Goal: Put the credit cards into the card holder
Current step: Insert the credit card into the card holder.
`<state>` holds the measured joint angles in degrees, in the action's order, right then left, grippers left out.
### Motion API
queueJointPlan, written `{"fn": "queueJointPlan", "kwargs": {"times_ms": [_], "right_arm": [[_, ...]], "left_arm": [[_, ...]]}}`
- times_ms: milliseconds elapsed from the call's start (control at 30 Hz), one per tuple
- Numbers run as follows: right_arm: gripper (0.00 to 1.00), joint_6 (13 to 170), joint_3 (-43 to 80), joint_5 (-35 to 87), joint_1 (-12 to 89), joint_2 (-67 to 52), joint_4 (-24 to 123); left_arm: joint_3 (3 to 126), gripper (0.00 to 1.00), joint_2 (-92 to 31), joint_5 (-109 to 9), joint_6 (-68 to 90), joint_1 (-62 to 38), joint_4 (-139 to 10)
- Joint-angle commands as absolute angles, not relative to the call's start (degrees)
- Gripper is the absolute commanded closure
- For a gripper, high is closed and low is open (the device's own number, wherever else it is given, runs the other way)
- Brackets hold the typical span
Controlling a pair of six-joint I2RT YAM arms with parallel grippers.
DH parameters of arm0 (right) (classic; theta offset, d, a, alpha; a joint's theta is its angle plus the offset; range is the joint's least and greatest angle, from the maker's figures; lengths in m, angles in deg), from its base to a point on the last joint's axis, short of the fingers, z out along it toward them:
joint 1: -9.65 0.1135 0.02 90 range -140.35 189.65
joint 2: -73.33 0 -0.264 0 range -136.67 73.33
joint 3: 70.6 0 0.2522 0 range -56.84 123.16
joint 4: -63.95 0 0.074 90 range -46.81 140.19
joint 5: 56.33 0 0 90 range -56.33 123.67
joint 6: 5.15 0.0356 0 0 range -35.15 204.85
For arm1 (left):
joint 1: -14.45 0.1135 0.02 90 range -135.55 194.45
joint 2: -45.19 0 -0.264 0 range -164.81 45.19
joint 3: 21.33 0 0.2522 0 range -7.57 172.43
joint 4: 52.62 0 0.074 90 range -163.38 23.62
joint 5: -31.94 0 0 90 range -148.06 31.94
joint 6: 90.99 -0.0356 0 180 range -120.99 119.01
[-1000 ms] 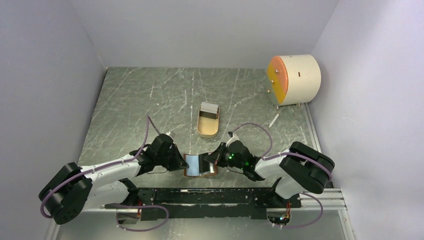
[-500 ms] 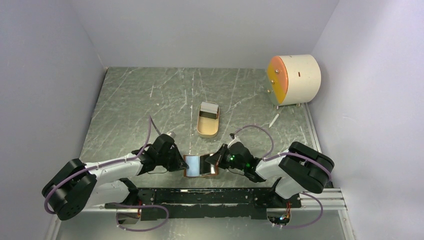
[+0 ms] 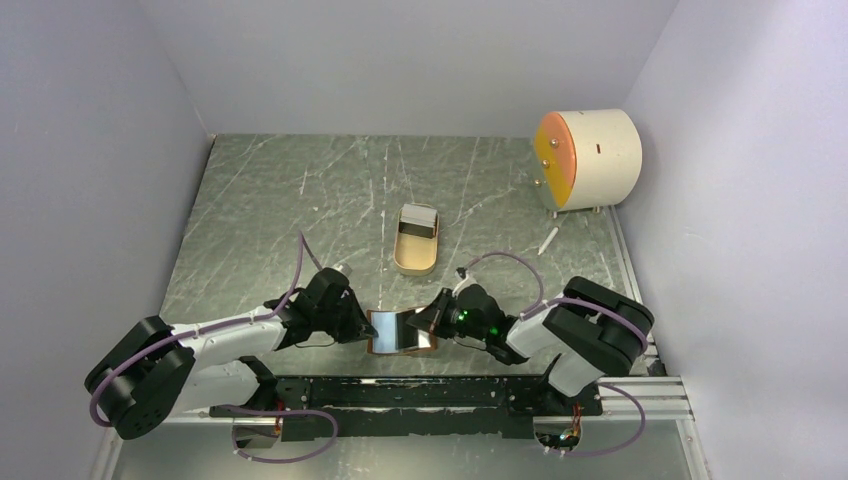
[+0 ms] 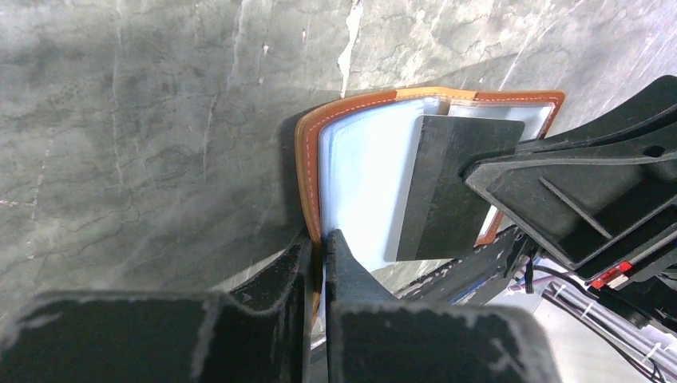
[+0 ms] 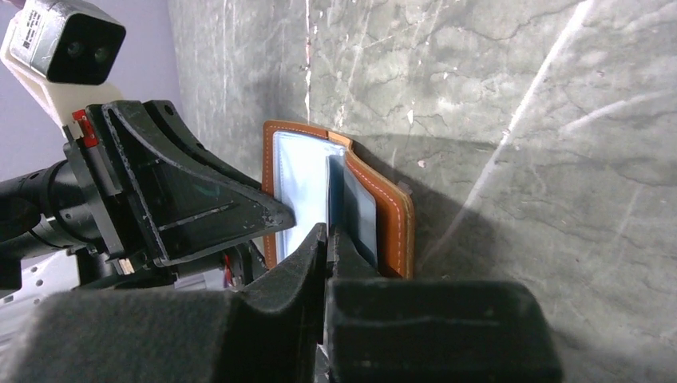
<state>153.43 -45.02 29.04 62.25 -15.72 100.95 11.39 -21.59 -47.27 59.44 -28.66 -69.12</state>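
Observation:
The reddish-brown card holder (image 3: 400, 331) stands open near the table's front edge, between my two grippers. Its pale blue inside (image 4: 363, 191) faces the left wrist camera. My left gripper (image 3: 358, 322) is shut on the holder's left flap (image 4: 307, 159), with the orange edge pinched between the fingers (image 4: 323, 239). My right gripper (image 3: 430, 322) is shut on a dark grey credit card (image 4: 451, 187) and holds it against the holder's inside. In the right wrist view the card (image 5: 334, 199) shows edge-on, between the fingertips (image 5: 327, 233) and the holder's right flap (image 5: 391, 215).
A tan oval tray (image 3: 416, 250) lies mid-table beyond the holder, with a greyish flat item at its far end. A white cylinder with an orange face (image 3: 585, 158) stands at the back right, with a small white stick (image 3: 547, 240) in front of it. Walls enclose the table.
The right arm's elbow has shifted slightly left. The grippers, card holder and card have stayed almost in place.

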Motion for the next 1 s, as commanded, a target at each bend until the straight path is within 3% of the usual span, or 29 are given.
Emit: {"fn": "queueJointPlan", "kwargs": {"times_ms": [0, 200, 367, 667, 967], "right_arm": [[0.92, 153.2, -43.6, 28.4, 62.2, -16.9, 100.2], [0.65, 149.7, -40.6, 31.9, 62.2, -13.1, 84.4], [0.53, 146.1, -36.4, 33.4, 62.2, -12.1, 72.4], [0.48, 144.5, -35.3, 34.9, 62.4, -9.6, 65.5], [0.6, 145.6, -36.9, 34.7, 62.9, -8.1, 65.3]], "left_arm": [[10.9, 0.91, -21.8, -46.5, 59.1, -29.0, -68.2], [11.5, 0.91, -21.6, -46.7, 58.8, -29.0, -69.1], [11.3, 0.91, -21.2, -46.6, 58.9, -29.1, -68.9], [10.6, 0.91, -20.4, -46.5, 59.3, -29.0, -68.6], [11.1, 0.91, -21.2, -46.4, 59.2, -29.0, -68.4]]}}
